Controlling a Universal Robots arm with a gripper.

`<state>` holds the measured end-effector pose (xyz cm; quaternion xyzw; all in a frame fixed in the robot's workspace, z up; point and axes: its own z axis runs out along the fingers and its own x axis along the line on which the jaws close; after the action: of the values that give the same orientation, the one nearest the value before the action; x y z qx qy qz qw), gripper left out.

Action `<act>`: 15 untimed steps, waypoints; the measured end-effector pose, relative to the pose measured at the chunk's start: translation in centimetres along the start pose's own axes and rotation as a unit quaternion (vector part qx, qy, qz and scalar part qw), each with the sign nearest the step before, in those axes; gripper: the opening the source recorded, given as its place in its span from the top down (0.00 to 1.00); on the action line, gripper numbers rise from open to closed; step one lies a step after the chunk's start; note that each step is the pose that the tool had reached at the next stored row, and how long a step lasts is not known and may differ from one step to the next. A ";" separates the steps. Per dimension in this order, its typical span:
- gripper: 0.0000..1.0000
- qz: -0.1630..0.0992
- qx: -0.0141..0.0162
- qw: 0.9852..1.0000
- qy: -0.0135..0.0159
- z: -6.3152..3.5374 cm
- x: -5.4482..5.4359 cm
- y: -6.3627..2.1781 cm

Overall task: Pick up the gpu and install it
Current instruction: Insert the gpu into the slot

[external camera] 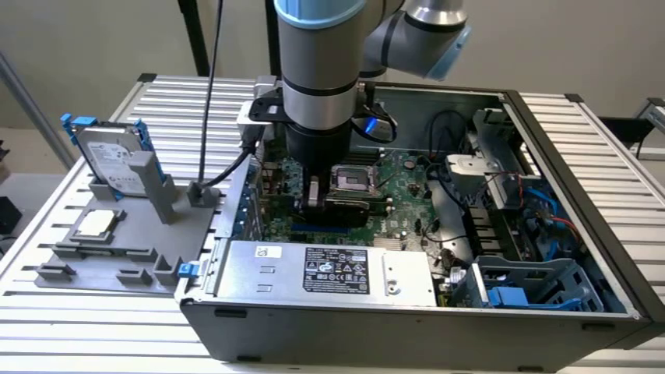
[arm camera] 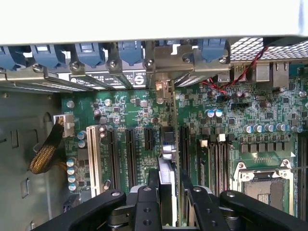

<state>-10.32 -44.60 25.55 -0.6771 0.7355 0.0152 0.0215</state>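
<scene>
Your black two-fingered gripper clamps the thin green gpu card edge-on, upright over the large green motherboard's black slots; keep it vertical, silver bracket toward the case's rear openings.

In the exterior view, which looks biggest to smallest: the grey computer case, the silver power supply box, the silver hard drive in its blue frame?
1. Grey computer case
2. Silver power supply box
3. Silver hard drive in blue frame, which stands farther back, so its real size may be understated.
</scene>
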 end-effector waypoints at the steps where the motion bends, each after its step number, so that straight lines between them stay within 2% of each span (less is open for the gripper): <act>1: 0.72 0.000 0.000 1.000 0.000 0.01 0.0 0.00; 9: 0.72 0.000 0.000 1.000 0.000 0.14 0.0 0.01; 15: 0.72 0.000 0.000 1.000 0.002 0.33 0.0 0.01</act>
<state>-10.34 -44.59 25.22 -0.6771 0.7355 0.0136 0.0199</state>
